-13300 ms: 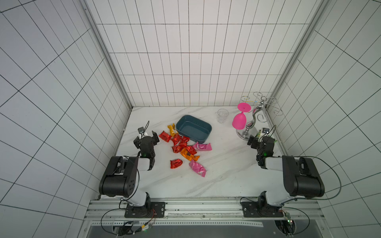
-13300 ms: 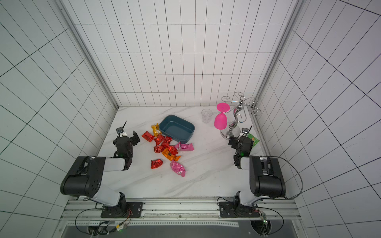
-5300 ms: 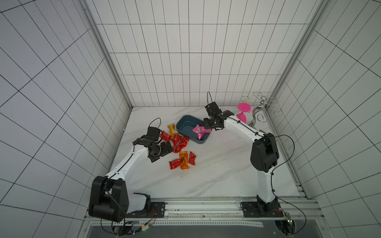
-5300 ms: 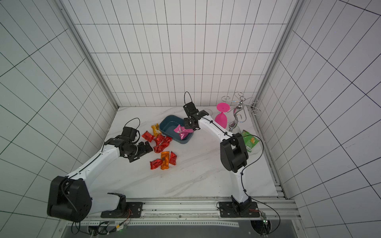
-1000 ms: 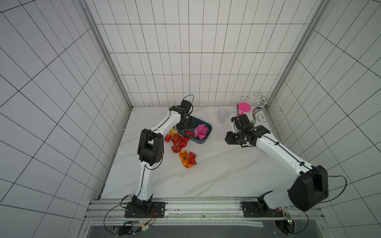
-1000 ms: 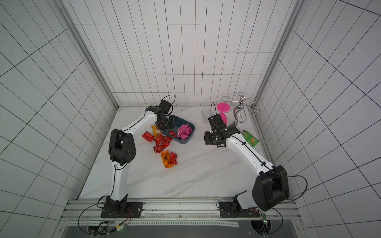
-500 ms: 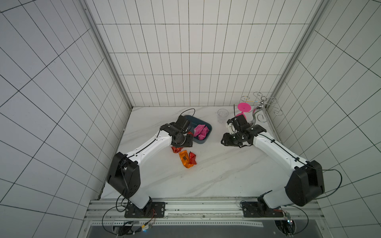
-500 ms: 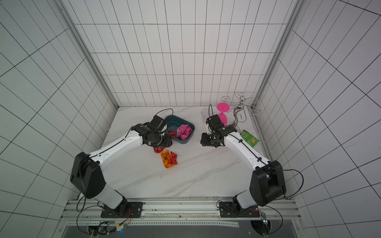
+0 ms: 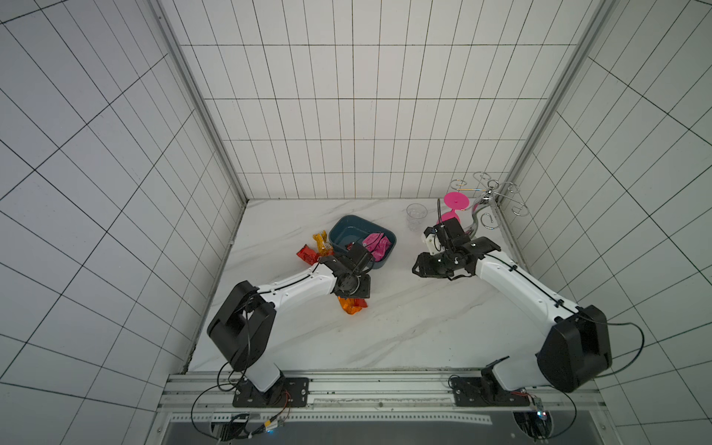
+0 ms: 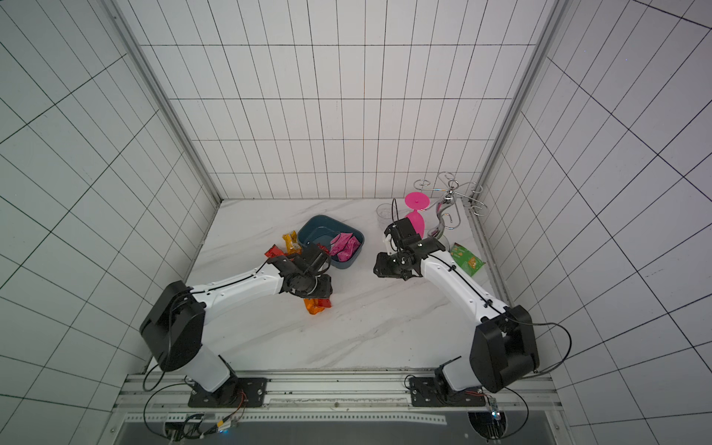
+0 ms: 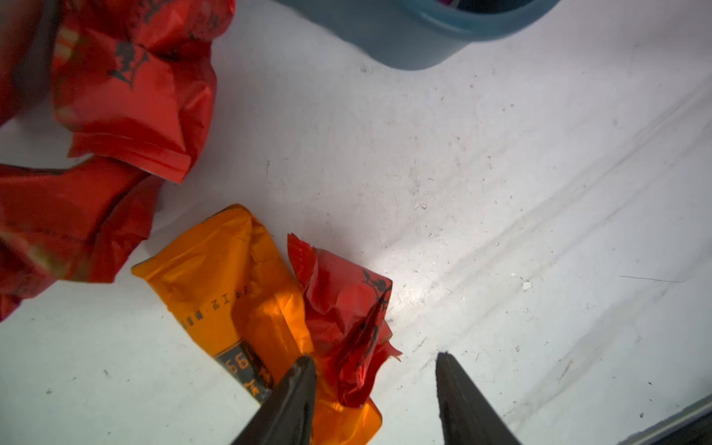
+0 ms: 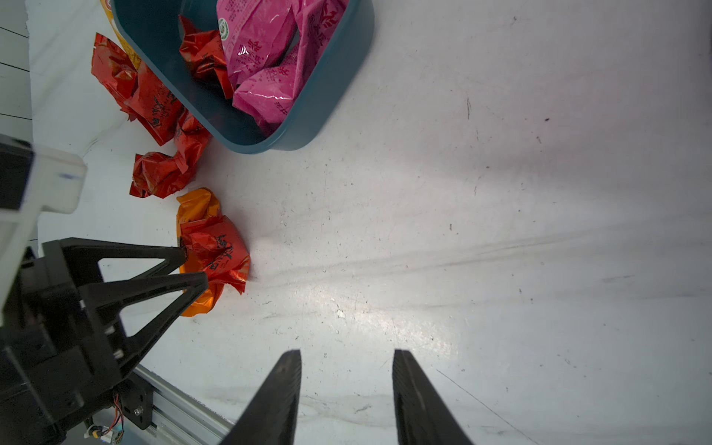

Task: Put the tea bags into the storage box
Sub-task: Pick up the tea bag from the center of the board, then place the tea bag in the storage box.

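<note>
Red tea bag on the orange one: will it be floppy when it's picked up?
Probably floppy: the red tea bag is creased, crinkled foil. Likely light for its size: thin foil, puffed up. Its shiny skin may slip, and the orange tea bag beneath could drag along.

Left gripper (image 11: 371, 356), right gripper (image 12: 346, 352) — 2 sets of jaws, parted.

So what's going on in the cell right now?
Two arms are clearing foil sachets into the storage box. The left pincer is down at an orange sachet with a red sachet lying on it, jaws open, nothing gripped yet. The right pincer hangs open and empty over bare table. The box holds two pink sachets and one red bag. The loose red sachets lie outside, beside it.
</note>
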{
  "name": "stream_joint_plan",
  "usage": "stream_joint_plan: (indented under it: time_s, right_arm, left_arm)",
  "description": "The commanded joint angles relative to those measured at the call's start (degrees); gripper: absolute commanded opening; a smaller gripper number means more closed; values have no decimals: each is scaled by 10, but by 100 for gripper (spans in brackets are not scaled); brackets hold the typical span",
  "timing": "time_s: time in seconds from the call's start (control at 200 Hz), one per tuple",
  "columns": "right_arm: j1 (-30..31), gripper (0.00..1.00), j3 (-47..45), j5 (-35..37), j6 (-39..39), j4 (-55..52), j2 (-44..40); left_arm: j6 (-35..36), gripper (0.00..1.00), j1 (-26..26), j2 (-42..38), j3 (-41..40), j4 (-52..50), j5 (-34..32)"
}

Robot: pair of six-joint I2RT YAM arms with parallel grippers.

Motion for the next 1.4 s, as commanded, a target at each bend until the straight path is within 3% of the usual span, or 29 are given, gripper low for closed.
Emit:
stream_joint_plan:
  time_s: [0.0,0.2,0.345,0.64,0.914,1.189,1.394]
  right_arm:
    - [-3,43,-12,6,-9,-21,-18]
    - [-3,43,-22,20,3,-25,-37]
    - [-3,43,-29,32,7,-28,-51]
    - [-3,43,-15,47,5,-36,-44]
    - [-5,43,18,54,14,-32,6]
    - [-6,43,20,76,28,-2,16]
    - [-11,43,23,88,22,-3,26]
  left_arm:
    - [1,49,-4,19,3,34,-26]
    - [15,28,-4,41,17,39,-57]
    - [29,0,-4,50,21,40,-46]
    - [34,0,-4,21,53,6,-41]
    - [92,0,30,8,160,-60,-40]
    - [152,0,125,92,294,-97,-7]
    - [171,0,154,183,380,-111,-15]
